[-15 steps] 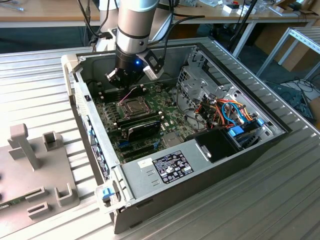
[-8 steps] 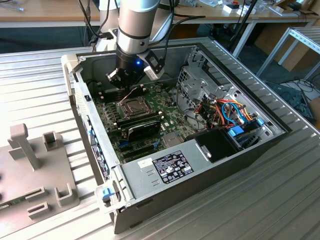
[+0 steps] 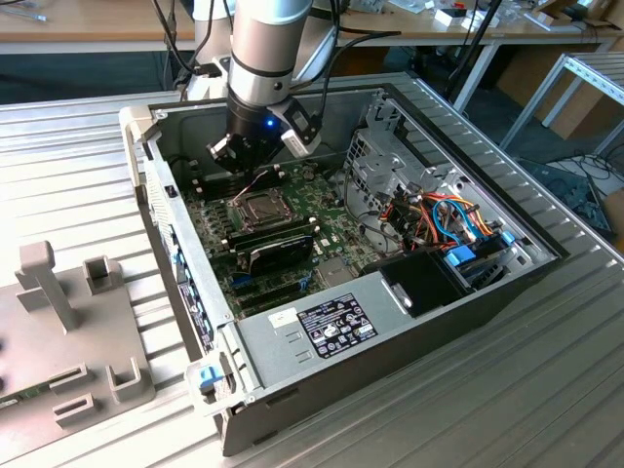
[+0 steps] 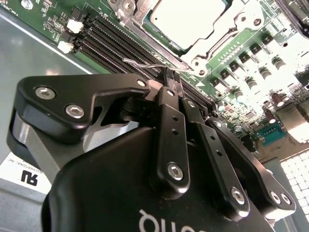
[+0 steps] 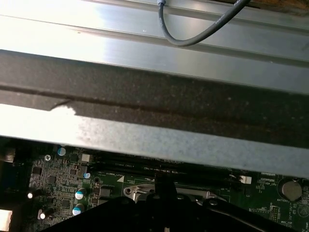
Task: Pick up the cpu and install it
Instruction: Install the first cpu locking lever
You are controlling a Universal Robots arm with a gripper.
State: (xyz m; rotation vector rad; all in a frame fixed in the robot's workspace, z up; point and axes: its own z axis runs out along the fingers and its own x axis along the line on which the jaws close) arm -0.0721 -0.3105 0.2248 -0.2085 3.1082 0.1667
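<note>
The cpu [image 4: 189, 18] shows its dull silver top in the second wrist view. It lies flat in the motherboard socket [image 3: 259, 207], with the metal frame [image 4: 212, 44] around it. My gripper [image 4: 170, 78] is shut, its two black fingers pressed side by side. Its tips sit at the socket's edge, right by the thin wire lever [image 4: 142, 63]; they do not pinch the lever. In the exterior view the gripper [image 3: 255, 168] hangs just above the socket's far side inside the open computer case [image 3: 146, 166].
Black memory slots [image 4: 118, 41] run beside the socket, and long black sticks [image 3: 275, 242] lie nearer the camera. A power supply [image 3: 327, 327], a metal drive cage [image 3: 390, 156] and coloured cables [image 3: 444, 219] crowd the exterior view's right. A grey fixture [image 3: 58, 322] stands outside the case.
</note>
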